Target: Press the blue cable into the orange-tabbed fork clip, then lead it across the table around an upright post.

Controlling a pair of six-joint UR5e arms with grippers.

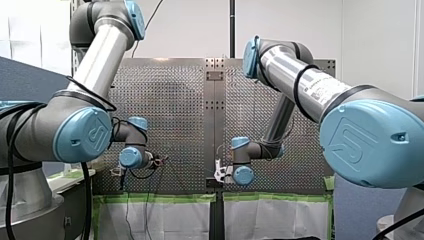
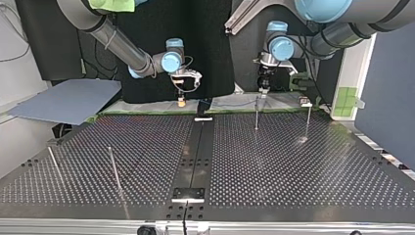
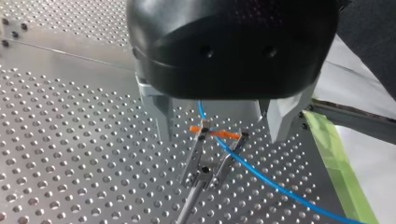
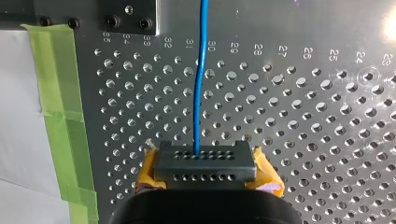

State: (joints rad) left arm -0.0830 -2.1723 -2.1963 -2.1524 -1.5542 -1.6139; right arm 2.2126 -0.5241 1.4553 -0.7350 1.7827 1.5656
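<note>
In the left wrist view my left gripper (image 3: 219, 137) stands open, its metal fingers (image 3: 158, 119) on either side of the orange-tabbed fork clip (image 3: 215, 134). The blue cable (image 3: 261, 175) runs through the clip's fork and off toward the taped table edge. The clip sits on a thin stem (image 2: 256, 115), below my left gripper (image 2: 264, 84) in the top view. My right gripper (image 4: 205, 164), with yellow pads (image 4: 148, 171), is shut on the blue cable (image 4: 201, 79), which leads straight ahead from it. In the top view my right gripper (image 2: 181, 95) hangs near the table's far edge.
Upright posts stand at the top view's right (image 2: 308, 121) and near left (image 2: 113, 166), with another (image 2: 54, 164) further left. Green tape (image 4: 63, 116) and white sheeting line the table edge. A blue-grey board (image 2: 68, 100) lies beyond the top view's far left corner.
</note>
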